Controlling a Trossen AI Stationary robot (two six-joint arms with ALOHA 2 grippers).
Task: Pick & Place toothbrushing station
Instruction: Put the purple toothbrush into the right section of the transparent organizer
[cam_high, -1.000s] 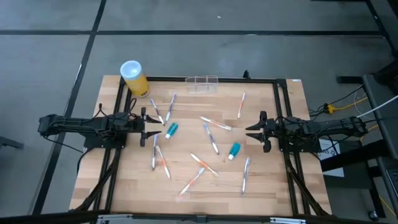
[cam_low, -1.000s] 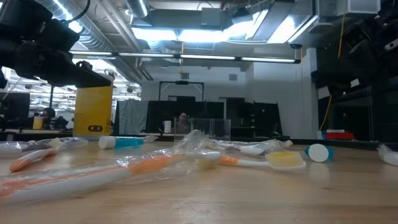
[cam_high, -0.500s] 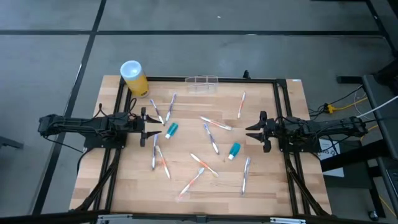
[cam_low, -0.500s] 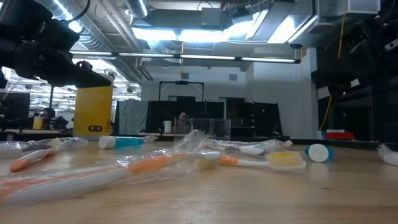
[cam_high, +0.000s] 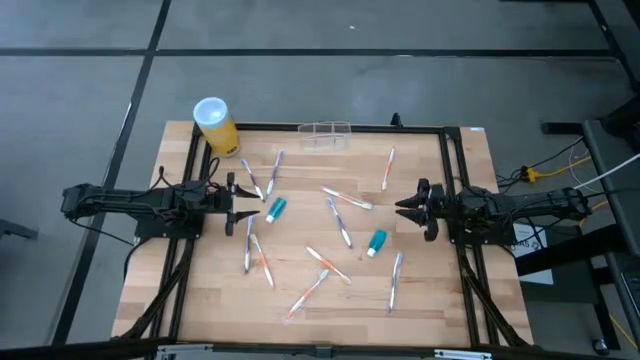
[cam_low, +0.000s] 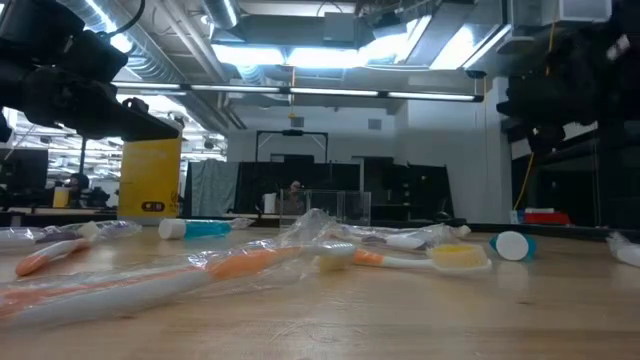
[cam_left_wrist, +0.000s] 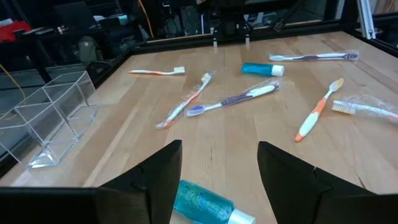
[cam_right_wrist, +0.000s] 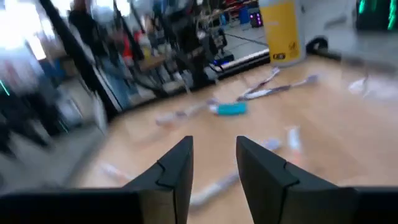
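Tools poised, station untouched.
We hold the left tool (cam_high: 237, 199) and right tool (cam_high: 404, 209) released, well short of the toothbrushing station (cam_high: 325, 134) on the bench (cam_high: 430, 285).

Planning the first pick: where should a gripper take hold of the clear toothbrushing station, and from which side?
Probably grip one thin upright wall of the toothbrushing station, coming from above: it stands open-topped at the table's far edge, so one finger can drop inside and one outside.

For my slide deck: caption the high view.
Clear plastic holder untouched at table's far edge; scattered toothbrushes between both open grippers.
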